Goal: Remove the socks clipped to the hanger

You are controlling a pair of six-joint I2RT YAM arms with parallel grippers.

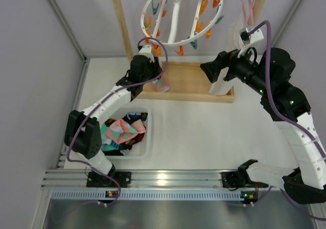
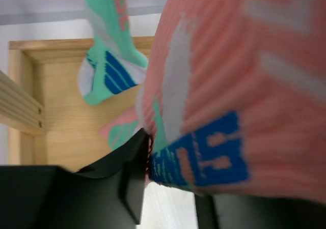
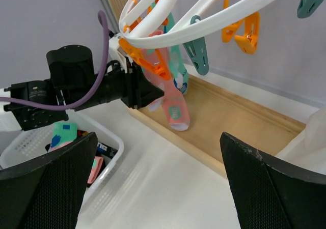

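Observation:
The hanger (image 1: 175, 15), a white ring with orange and teal pegs, hangs from the wooden rack. A pink sock (image 2: 229, 86) with a blue mark is clipped to it and hangs between the jaws of my left gripper (image 2: 170, 180). The jaws are partly closed. The left finger (image 2: 133, 163) touches the sock's edge, and a gap still shows between the fingers. Behind it hang a teal-green sock (image 2: 109, 61) and another pink sock (image 2: 119, 130). My right gripper (image 3: 160, 178) hovers open and empty, facing the pink sock (image 3: 173, 109) and the hanger (image 3: 204, 23).
A white basket (image 1: 149, 137) holding several loose socks sits on the table beside the left arm. The rack's wooden base tray (image 1: 188, 81) lies under the hanger. A white garment (image 1: 224, 84) and a thin pink hanger (image 1: 247, 7) hang at the rack's right end.

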